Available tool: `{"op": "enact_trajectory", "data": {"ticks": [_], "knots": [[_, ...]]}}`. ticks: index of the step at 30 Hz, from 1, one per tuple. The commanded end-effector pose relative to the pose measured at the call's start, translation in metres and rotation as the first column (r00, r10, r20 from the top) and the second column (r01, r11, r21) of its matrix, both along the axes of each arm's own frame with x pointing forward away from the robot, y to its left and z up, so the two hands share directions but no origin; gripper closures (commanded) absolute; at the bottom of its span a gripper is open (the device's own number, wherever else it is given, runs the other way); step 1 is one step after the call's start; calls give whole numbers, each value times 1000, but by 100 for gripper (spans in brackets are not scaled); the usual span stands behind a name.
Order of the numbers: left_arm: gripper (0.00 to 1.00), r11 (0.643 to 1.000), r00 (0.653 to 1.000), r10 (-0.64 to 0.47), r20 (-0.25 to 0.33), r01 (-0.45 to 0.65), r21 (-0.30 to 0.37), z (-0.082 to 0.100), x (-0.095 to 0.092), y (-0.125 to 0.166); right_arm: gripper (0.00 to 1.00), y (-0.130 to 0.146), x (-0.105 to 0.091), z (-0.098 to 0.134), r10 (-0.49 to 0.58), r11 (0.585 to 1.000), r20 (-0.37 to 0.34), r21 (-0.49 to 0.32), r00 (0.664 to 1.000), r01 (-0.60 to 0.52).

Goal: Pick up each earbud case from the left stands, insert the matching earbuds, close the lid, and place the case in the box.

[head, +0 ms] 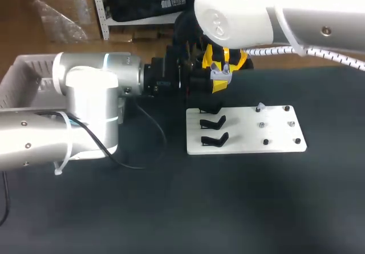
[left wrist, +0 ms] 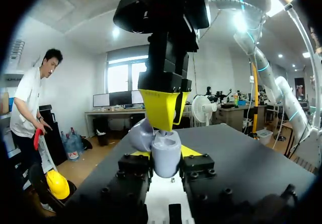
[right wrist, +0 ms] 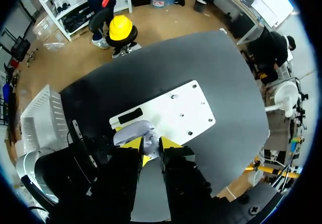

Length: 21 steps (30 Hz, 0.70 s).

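1. Left claw point(left wrist: 166, 161), raised above the bench point(head: 228, 208) just behind the white plate point(head: 276, 133): shut on the pale lilac earbud case point(left wrist: 165, 148), one finger on each side of its body. The case is therefore off its stand and held in the air.
2. Lid point(left wrist: 140, 133) of the case: hinged open and tilted away to one side, so the closing step is not yet done.
3. Right claw point(right wrist: 151, 145), directly over the open case with its yellow tips pointing down into the case mouth. Whether it has hold of an earbud cannot be told; the spot is hidden by the tips themselves.
4. Judged stage: earbud insertion for this case. Whether either earbud is already seated cannot be seen.
5. Black stands point(head: 215, 140) at the left side of the plate: the ones that show carry no case, which suggests that few or no cases wait to be picked up.
6. Small dark pegs point(head: 265, 142) on the right part of the plate: a small pale lilac piece, most likely an earbud, sits on one at the upper left.
7. White box point(head: 24, 71) at the far left of the bench, well apart from the held case and partly hidden by the left arm; no case can be made out in it.
8. Left to do for this case: finish insertion, shut the lid, carry the case to the box.
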State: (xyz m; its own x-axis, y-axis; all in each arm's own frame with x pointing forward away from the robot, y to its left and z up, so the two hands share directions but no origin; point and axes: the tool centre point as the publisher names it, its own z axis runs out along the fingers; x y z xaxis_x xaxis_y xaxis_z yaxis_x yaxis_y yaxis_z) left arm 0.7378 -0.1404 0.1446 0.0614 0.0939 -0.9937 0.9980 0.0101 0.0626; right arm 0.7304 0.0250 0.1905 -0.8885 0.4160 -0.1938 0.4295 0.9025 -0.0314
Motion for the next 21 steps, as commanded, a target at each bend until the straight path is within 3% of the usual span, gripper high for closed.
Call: {"op": "enact_trajectory", "data": {"ticks": [1, 18, 19, 21], "knots": [[100, 1000, 1000, 7, 7, -7, -7, -1, -2, 1, 100, 2, 3, -2, -2, 1000, -10, -2, 1000, 2], [100, 1000, 1000, 7, 7, -7, -7, -1, -2, 1, 100, 1, 2, -9, -2, 1000, -21, 0, 1000, 2], [100, 1000, 1000, 7, 7, -7, -7, -1, -2, 1, 85, 1, 2, -9, -1, 1000, -20, 1, 1000, 1], [100, 1000, 1000, 7, 7, -7, -7, -1, -2, 1, 67, 2, 2, -8, 0, 1000, -19, 2, 1000, 0]]}}
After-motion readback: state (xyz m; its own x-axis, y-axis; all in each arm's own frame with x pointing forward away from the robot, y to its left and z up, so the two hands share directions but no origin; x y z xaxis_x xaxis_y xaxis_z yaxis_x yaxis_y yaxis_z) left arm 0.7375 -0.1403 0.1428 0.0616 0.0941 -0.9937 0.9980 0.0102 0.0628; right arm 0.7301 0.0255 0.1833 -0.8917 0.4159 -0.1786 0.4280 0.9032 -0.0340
